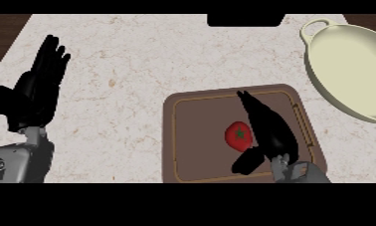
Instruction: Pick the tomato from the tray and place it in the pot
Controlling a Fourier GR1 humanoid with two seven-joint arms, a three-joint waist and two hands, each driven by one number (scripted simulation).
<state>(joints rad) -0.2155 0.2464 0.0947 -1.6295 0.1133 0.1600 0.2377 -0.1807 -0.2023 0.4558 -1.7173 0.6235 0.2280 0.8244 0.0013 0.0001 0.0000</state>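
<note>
A red tomato [237, 136] with a green stem lies on the brown tray [200, 135] at the lower middle of the counter. My right hand [266, 125] hovers over the tray right beside the tomato, covering its right side; its fingers are straight and point away from me, the thumb hangs below the tomato. The cream pot [345, 65] with a loop handle sits at the counter's far right, partly cut off by the view's edge. My left hand [37, 88] rests open at the left edge, fingers up.
The speckled light counter [140, 60] stretches between the left hand and the tray. A dark rectangular object [245, 20] sits at the counter's far edge, behind the tray.
</note>
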